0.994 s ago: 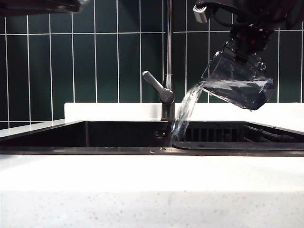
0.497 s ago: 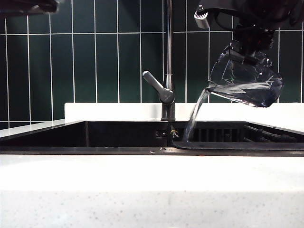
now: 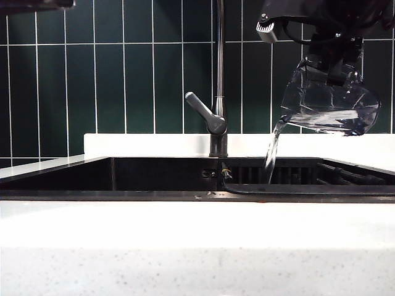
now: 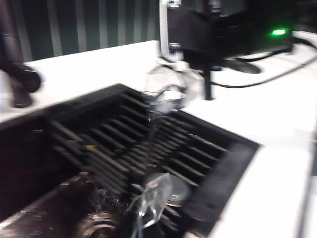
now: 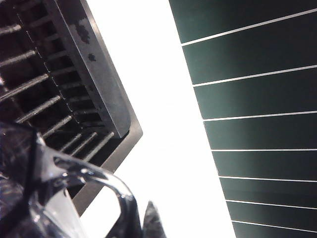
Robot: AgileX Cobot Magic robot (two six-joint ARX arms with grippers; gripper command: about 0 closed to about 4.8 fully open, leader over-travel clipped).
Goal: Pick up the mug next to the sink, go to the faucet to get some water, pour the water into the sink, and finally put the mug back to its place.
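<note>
- Our right gripper (image 3: 330, 65), clamped on the tilted mug (image 3: 327, 105), pours water (image 3: 271, 148) into the sink (image 3: 290, 188) beside the faucet (image 3: 217, 80).
- Our left gripper, jaws together, stays partly in sight.

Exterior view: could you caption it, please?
Right gripper tips the mug, pouring water into the sink.

mug (image 3: 327, 102) above sink (image 3: 166, 196), right of faucet (image 3: 217, 92)

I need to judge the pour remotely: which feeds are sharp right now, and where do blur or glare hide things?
Exterior view: sharp; mug in the right pincer, water stream clear, countertop bright. Left wrist view: motion-blurred; mug and sink rack smeared, left pincer's tip visible at the bottom. Right wrist view: counter blown out white, mug a dark close blur.
</note>
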